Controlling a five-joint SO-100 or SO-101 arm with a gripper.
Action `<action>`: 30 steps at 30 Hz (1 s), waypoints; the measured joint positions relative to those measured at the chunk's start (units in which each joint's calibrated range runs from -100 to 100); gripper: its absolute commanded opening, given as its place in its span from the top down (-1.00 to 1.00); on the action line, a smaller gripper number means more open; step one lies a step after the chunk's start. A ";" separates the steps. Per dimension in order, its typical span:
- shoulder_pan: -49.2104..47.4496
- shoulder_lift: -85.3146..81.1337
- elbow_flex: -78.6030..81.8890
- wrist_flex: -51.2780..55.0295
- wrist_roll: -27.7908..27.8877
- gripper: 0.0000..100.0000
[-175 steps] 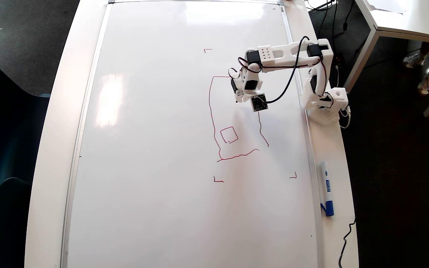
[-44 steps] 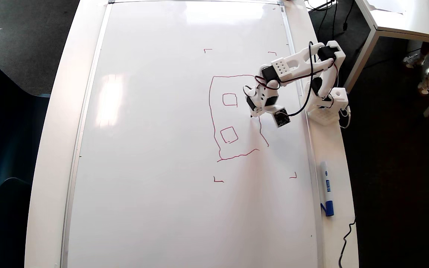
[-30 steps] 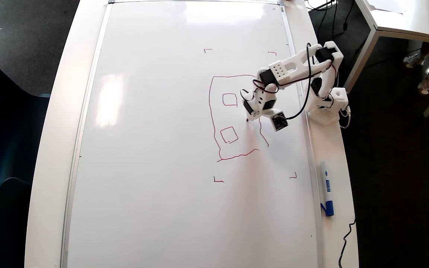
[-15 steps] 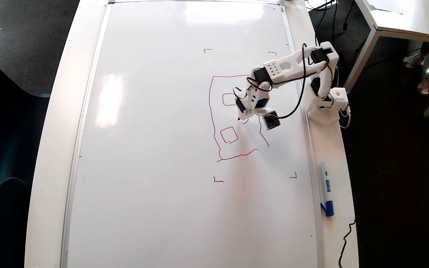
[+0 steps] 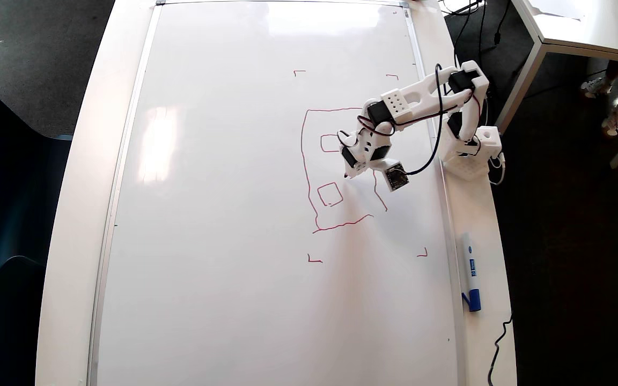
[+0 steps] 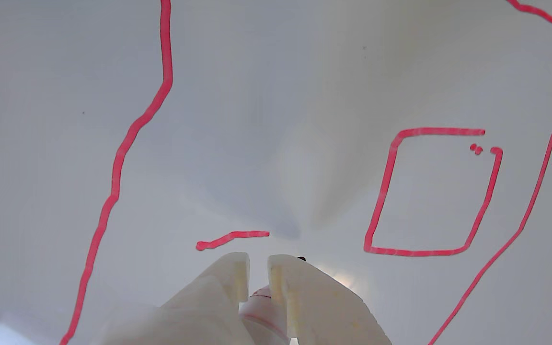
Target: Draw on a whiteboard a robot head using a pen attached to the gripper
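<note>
The whiteboard (image 5: 234,214) lies flat and fills most of the overhead view. On its right half is the robot head (image 5: 304,161), a wobbly red outline holding a lower square (image 5: 329,194) and an upper square (image 5: 324,143) that the arm partly covers. My gripper (image 5: 349,170) hangs inside the outline between the two squares. In the wrist view the gripper (image 6: 258,268) is shut on the pen (image 6: 257,311), whose white barrel shows between the fingers (image 6: 234,275). A short red stroke (image 6: 233,237) lies on the board just ahead of the fingertips, left of a drawn square (image 6: 434,191).
A blue-capped marker (image 5: 470,279) lies on the table strip right of the board, below the arm's base (image 5: 470,153). Small red corner marks (image 5: 314,260) surround the drawing. Another white table (image 5: 582,27) stands at the top right, and a dark chair (image 5: 3,214) sits at the left.
The upper square has appeared. In the last second the gripper slid left from the outline's right side, leaving a short red stroke between the squares.
</note>
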 measured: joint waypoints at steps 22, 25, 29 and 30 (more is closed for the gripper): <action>-1.28 0.00 1.55 0.00 0.00 0.97; -1.28 0.08 1.55 0.00 0.00 0.97; -1.28 0.34 1.55 0.00 0.00 0.97; -1.28 0.51 1.55 0.00 0.00 0.97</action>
